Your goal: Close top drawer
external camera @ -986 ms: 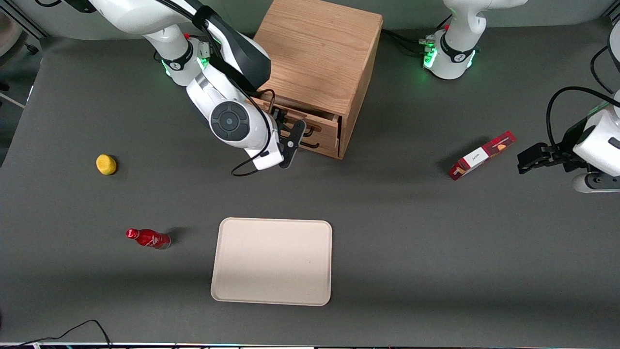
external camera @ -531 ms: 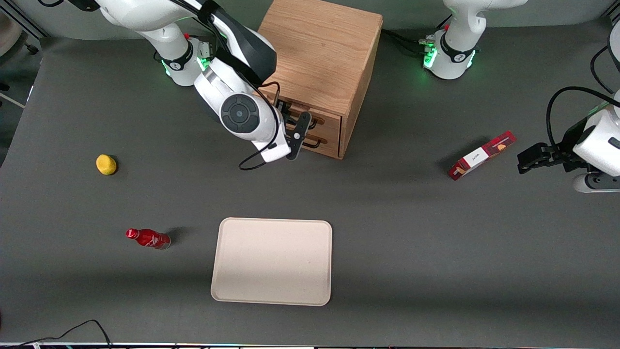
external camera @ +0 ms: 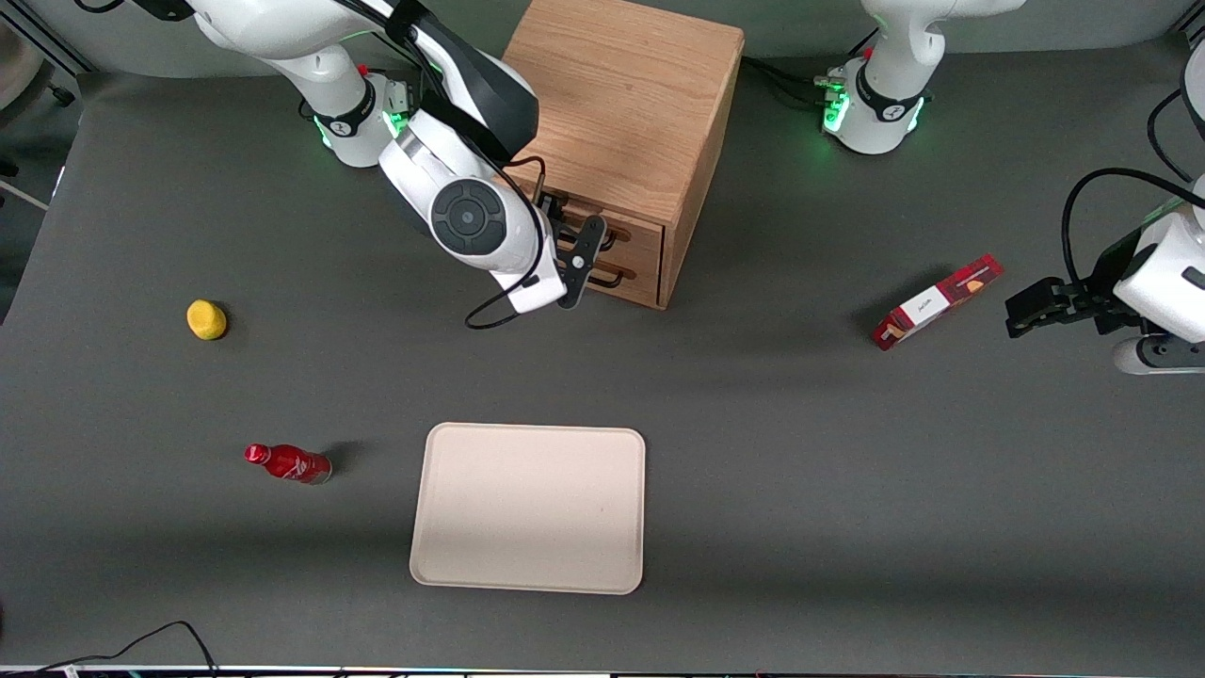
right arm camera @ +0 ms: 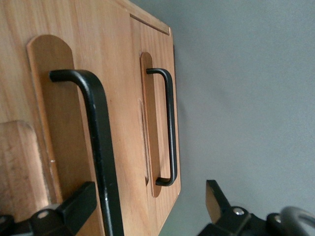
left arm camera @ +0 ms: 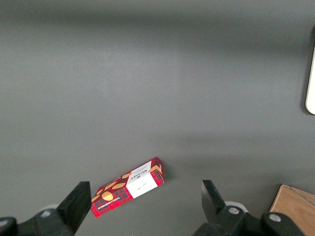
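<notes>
The oak cabinet stands on the gray surface. Its top drawer, upper of 2, sits flush in the cabinet front. The hand is directly in front of it, fingers spread around the black wire pull.

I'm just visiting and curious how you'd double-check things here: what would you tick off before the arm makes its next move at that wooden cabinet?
1. top drawer pushed in, front level with the cabinet: ok, no gap shows in the front view.
2. gripper in front of the drawer fronts, at the pulls: ok.
3. Its fingers open, one each side of the top drawer's black pull: ok, nothing clamped.
4. lower drawer shut: ok.
5. Way back clear: ok, the tray lies much nearer the front camera.
6. Drawer fully seated inside: cannot tell.
</notes>
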You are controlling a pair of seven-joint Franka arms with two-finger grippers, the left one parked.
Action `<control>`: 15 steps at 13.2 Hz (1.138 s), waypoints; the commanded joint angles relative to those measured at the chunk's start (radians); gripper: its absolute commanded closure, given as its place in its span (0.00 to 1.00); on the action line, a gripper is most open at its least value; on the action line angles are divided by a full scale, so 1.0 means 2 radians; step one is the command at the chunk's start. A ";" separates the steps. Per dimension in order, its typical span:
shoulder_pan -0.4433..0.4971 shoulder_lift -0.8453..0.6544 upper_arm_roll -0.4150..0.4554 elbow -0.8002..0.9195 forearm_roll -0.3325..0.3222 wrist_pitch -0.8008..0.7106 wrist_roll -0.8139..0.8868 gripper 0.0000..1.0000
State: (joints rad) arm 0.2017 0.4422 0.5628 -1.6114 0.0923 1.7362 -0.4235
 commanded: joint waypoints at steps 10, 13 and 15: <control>-0.013 -0.163 0.005 0.021 0.029 -0.081 0.031 0.00; -0.017 -0.251 -0.034 0.023 0.028 -0.126 0.157 0.00; -0.017 -0.298 -0.073 0.022 0.024 -0.146 0.282 0.00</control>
State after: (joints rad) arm 0.1750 -0.0564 0.4794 -1.5332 0.1322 1.4666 -0.0473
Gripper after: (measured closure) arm 0.000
